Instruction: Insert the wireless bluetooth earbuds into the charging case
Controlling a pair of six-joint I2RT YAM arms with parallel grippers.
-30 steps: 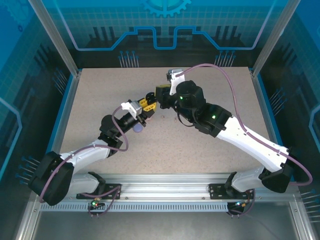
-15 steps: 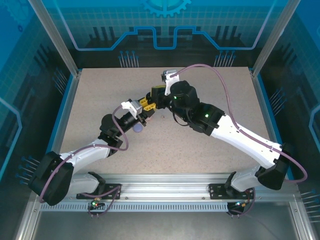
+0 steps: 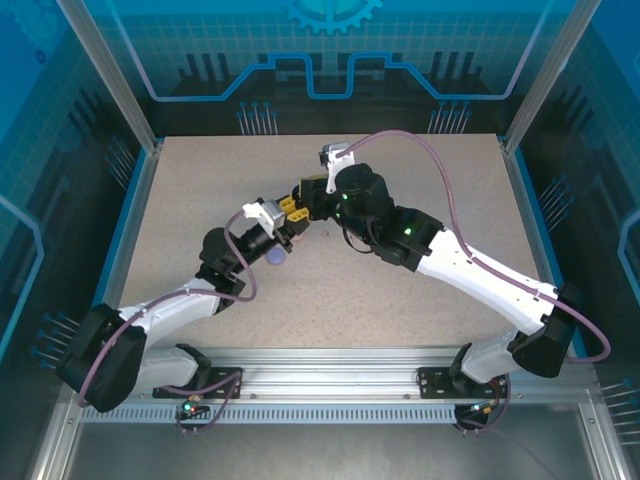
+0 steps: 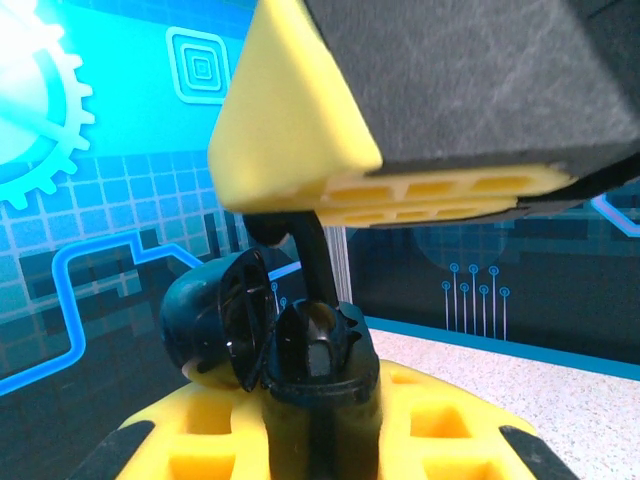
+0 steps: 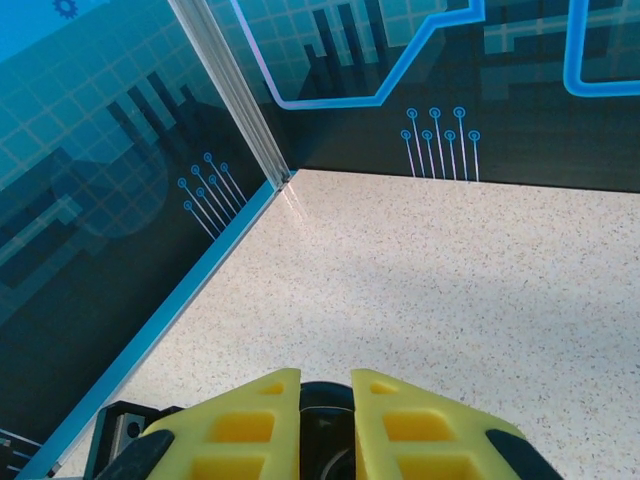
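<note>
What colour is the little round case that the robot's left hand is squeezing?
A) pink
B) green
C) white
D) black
D: in the left wrist view the left gripper clamps an open black case between its yellow fingers, and a black earbud in the right gripper hangs just over it.
</note>
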